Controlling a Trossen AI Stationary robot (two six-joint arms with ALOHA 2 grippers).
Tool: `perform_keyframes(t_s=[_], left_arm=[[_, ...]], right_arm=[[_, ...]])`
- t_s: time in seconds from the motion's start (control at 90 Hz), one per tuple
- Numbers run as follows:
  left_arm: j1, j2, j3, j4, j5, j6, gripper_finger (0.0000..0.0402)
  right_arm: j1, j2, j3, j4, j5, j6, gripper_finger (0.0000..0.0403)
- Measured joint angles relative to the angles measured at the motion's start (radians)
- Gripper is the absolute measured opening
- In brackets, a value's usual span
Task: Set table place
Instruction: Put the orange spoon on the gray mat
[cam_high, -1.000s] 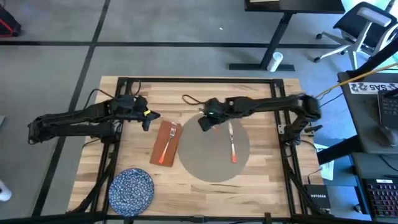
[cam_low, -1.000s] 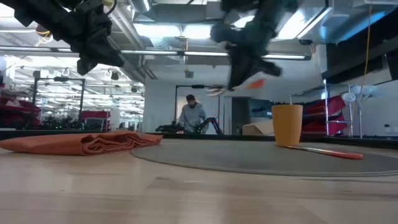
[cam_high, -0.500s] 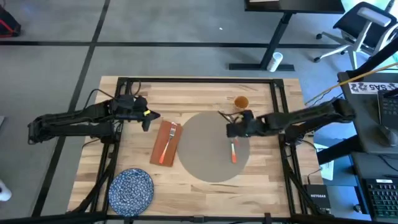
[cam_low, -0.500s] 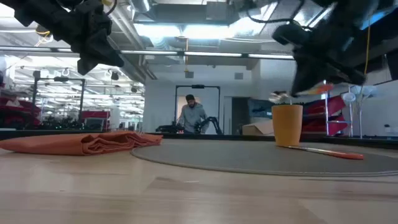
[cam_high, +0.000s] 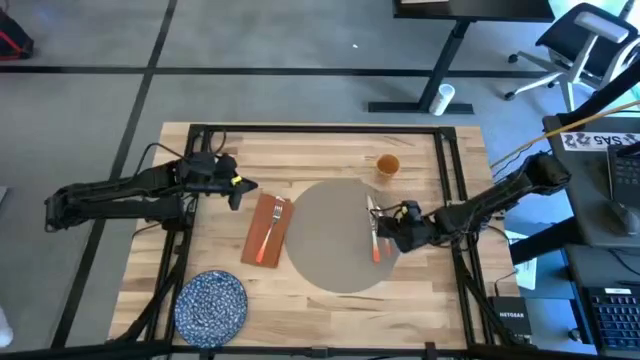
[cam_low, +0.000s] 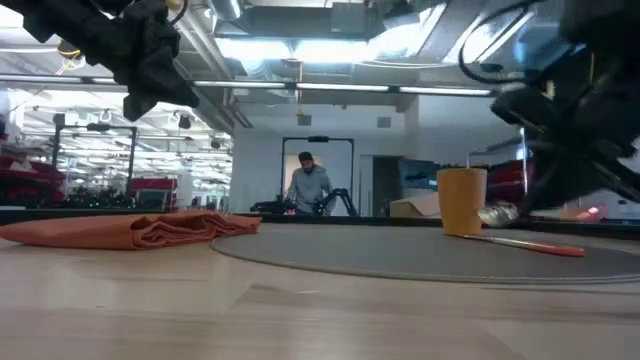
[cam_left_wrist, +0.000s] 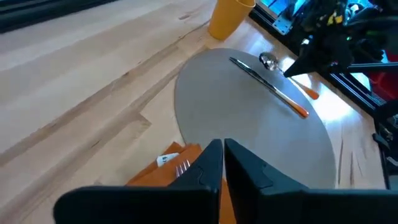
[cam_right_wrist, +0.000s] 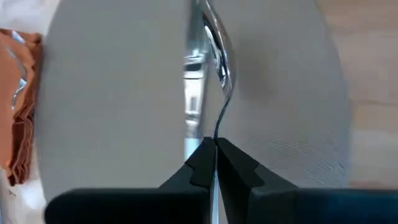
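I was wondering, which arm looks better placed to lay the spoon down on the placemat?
Right. The right gripper holds the spoon over the placemat, beside the knife already lying there. The left gripper hangs shut beyond the napkin.

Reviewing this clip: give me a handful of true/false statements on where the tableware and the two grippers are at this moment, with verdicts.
1. The blue speckled round plate sits on the round grey-beige placemat. False: it lies on the light wooden table, near the front left corner.
2. A fork lies on the rust-red napkin. True.
3. The right gripper is shut on a spoon. True.
4. The orange cup is tipped over. False: it stands upright.
5. The left gripper holds the napkin. False: it is shut, holding nothing, beside it.
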Motion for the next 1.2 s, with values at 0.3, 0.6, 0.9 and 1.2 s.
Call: perform_keyframes(t_s=[0.3,0.6,0.9,1.2], left_arm=[[0.0,0.0,0.0,0.0,0.0,-0.011,0.0],[0.0,0.0,0.0,-0.001,0.0,-0.011,0.0],[0.0,0.0,0.0,-0.001,0.0,-0.014,0.0],[0.0,0.0,0.0,-0.002,0.0,-0.03,0.0]], right_arm=[[0.051,0.0,-0.068,0.026,0.064,0.12,0.0],[0.049,0.0,-0.096,0.108,0.083,0.099,0.0],[0.049,0.0,-0.137,0.154,0.059,0.096,0.0],[0.048,0.0,-0.153,0.17,0.044,0.042,0.0]])
